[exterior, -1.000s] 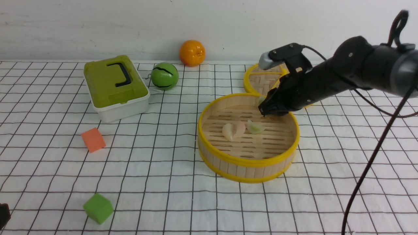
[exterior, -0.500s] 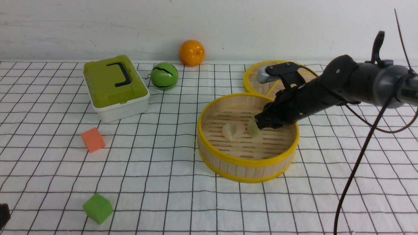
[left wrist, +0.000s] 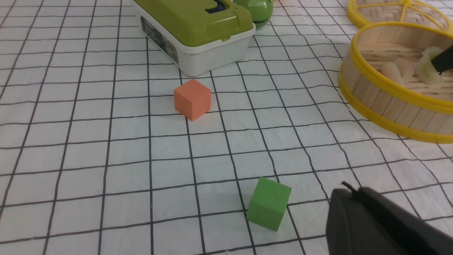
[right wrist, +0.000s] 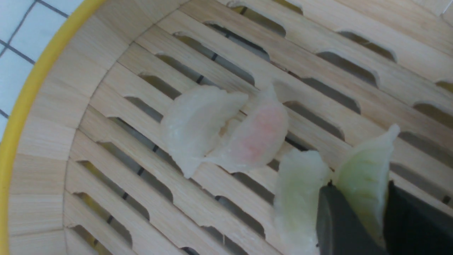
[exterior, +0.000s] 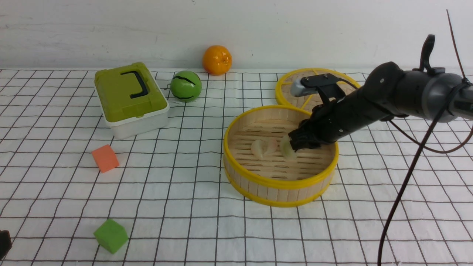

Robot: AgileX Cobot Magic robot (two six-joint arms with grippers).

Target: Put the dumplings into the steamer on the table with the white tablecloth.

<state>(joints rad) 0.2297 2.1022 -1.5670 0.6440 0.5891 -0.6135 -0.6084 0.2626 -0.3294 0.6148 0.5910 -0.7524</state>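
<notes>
All dumplings (exterior: pixel 264 147) inside the steamer (exterior: pixel 281 183), lid (exterior: pixel 292 96) behind it

Lid (exterior: pixel 286 98) partly behind right tool (exterior: pixel 293 144)

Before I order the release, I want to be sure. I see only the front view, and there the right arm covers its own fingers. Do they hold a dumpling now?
Observer: Yes. In the right wrist view the right fingers are shut on a yellow-green dumpling, inside the steamer.
Operator: Thank you. Is there another green one near it? For me that spot is one pale blob.
Observer: Yes, a second yellow-green dumpling sits on the slats right beside the held one, outside the fingers.
</notes>
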